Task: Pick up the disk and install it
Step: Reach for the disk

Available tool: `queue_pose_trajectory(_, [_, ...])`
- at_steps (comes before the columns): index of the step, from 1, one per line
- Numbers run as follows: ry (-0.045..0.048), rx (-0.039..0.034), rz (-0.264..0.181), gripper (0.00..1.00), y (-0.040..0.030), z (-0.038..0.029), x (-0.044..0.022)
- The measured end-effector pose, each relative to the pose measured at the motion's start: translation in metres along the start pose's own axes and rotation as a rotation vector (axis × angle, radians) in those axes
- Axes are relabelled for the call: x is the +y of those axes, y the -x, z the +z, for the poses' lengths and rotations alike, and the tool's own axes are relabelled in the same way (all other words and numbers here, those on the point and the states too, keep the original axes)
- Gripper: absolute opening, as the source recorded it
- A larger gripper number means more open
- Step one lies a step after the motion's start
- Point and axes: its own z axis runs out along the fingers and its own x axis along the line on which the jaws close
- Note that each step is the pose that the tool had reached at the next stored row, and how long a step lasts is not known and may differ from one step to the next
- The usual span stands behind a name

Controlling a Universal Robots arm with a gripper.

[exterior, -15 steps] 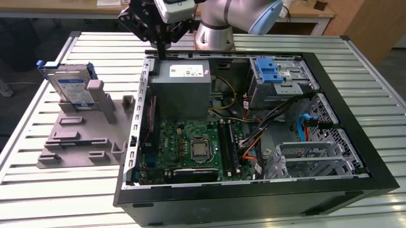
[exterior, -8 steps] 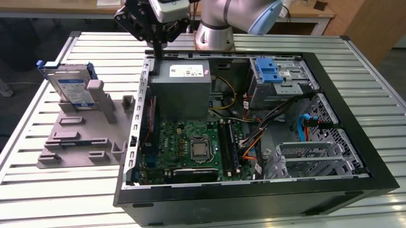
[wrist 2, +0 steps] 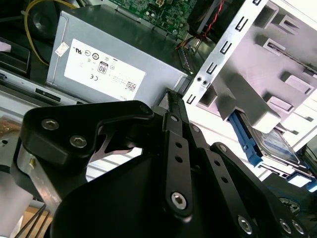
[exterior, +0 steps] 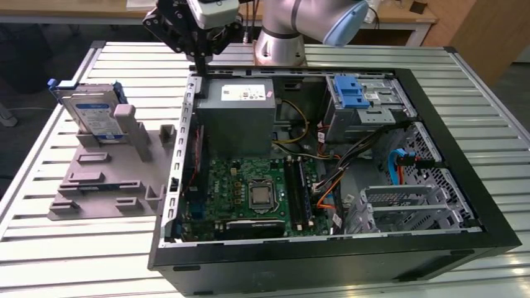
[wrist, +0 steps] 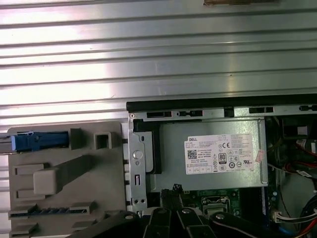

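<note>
- The disk (exterior: 89, 112) is a flat silver slab with a white-and-blue label on its face and a blue plastic carrier frame along its edges.
- It stands on edge in a grey fixture (exterior: 99, 186) on the slatted metal table (exterior: 74, 264), off the exterior view's left of the open computer case (exterior: 331, 256), well apart from me.
- My gripper (exterior: 201, 63) hangs over the case's rear corner beside the grey power supply box (exterior: 236, 105), fingers pressed together with nothing between them.
- In the exterior view a grey upright of the fixture covers the disk's lower corner, and its label print is too small to make out.
- In the first wrist view the disk (wrist: 37, 141) shows edge-on as a blue strip, cut off at the picture's border; its label face is hidden.
- In the second wrist view the disk (wrist 2: 275, 144) lies half behind a fixture (wrist 2: 277, 59) block, and my black linkage blocks much of the foreground.
- Whether the disk's base sits fully in its slot, I cannot tell.
</note>
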Motion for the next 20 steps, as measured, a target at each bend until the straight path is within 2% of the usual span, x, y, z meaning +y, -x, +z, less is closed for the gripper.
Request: queue_pose_trajectory(20, [-0.0007,0.0074,0.000,0.11,-0.0130,0.0034,0.0011])
